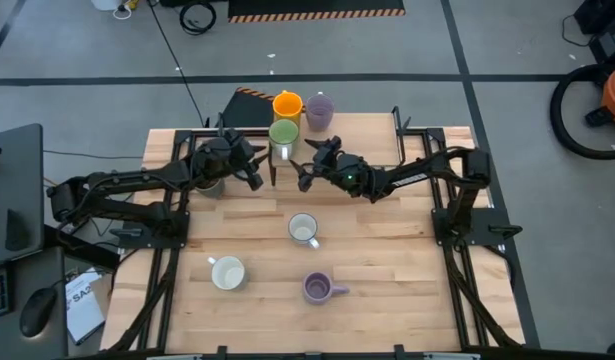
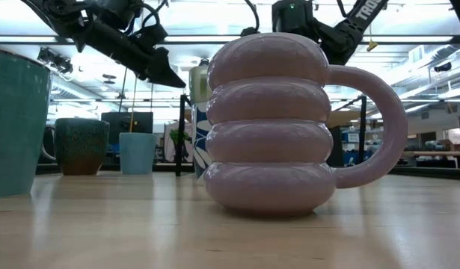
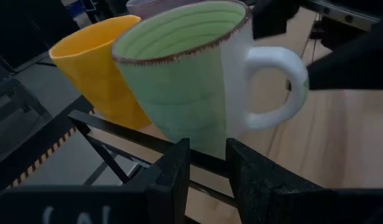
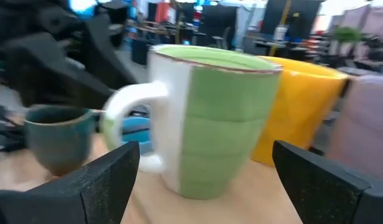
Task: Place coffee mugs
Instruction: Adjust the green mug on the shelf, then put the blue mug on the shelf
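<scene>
Mugs are gathering into a cluster at the table's (image 1: pixel 407 260) far edge. The green mug (image 1: pixel 283 133) stands upright there, just near of the orange mug (image 1: pixel 287 103), with the far pale purple mug (image 1: pixel 319 110) just right of the orange one. Judging by this grouping, the far edge is the collecting spot and the green mug is the latest arrival.

Both arms point at that mug. The left gripper (image 1: pixel 265 172) sits just near and left of it. Its fingers (image 3: pixel 176 180) are parted by only a narrow slot, with nothing between them and no contact with the mug. The right gripper (image 1: pixel 307 166) faces the mug from the near right, its jaws spread wide and empty, and the handle is turned toward the near side. This looks like a release or a check, not a carry.

Room is tight at the far edge. A black rail (image 3: pixel 116 134) runs just left of the cluster, the neighbouring mugs nearly touch, and the two grippers crowd each other. Backing toward the near side seems the safest way out.

A dark mug (image 1: pixel 209 185) sits under the left arm. The table's middle and near half are open. Waiting there, well apart, are a white mug (image 1: pixel 303 229), a second white mug (image 1: pixel 228 271) and the ribbed purple mug (image 1: pixel 317 288).
</scene>
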{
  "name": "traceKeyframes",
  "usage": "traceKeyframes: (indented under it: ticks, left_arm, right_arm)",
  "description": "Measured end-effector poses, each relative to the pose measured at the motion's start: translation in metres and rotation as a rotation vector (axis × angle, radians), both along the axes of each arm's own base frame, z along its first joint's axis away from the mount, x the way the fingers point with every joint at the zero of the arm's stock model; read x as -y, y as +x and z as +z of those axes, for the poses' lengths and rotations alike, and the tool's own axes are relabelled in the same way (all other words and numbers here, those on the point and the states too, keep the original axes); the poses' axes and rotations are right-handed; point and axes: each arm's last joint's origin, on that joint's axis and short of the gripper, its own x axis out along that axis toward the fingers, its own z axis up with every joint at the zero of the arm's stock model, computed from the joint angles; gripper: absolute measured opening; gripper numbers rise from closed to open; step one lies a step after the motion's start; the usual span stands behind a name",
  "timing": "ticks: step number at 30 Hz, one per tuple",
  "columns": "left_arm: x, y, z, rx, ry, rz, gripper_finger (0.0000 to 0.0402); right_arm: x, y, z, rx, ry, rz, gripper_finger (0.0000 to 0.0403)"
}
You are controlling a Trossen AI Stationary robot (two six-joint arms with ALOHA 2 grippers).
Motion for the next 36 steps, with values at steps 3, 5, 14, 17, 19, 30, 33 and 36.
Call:
traceKeyframes:
  ticks: [3,5,14,17,19,30,33,36]
  left_arm:
    - [0.002,0.000,-0.002,-0.014,-0.014,-0.004,0.0110]
    - [0.004,0.000,-0.003,-0.019,-0.032,-0.008,0.0110]
    - [0.036,-0.012,0.004,-0.041,-0.135,-0.128,0.0110]
    - [0.047,-0.016,0.008,-0.005,-0.207,-0.185,0.0110]
    - [0.054,-0.018,0.007,-0.013,-0.268,-0.217,0.0110]
    - [0.090,-0.016,0.000,-0.037,-0.497,-0.332,0.0110]
    - [0.100,-0.016,0.000,-0.031,-0.533,-0.348,0.0110]
    - [0.108,-0.016,0.000,-0.021,-0.561,-0.339,0.0110]
  right_arm:
    - [-0.002,-0.003,0.004,-0.038,-0.023,-0.048,0.0373]
    - [-0.005,-0.004,0.005,-0.073,-0.025,-0.059,0.0373]
    - [-0.030,-0.022,0.028,-0.200,0.020,0.043,0.0373]
    - [-0.041,-0.029,0.035,-0.229,0.078,0.123,0.0373]
    - [-0.049,-0.033,0.036,-0.250,0.111,0.180,0.0373]
    - [-0.110,-0.042,0.029,-0.413,0.170,0.495,0.0373]
    - [-0.122,-0.043,0.035,-0.499,0.192,0.491,0.0373]
    - [-0.132,-0.041,0.046,-0.541,0.185,0.464,0.0373]
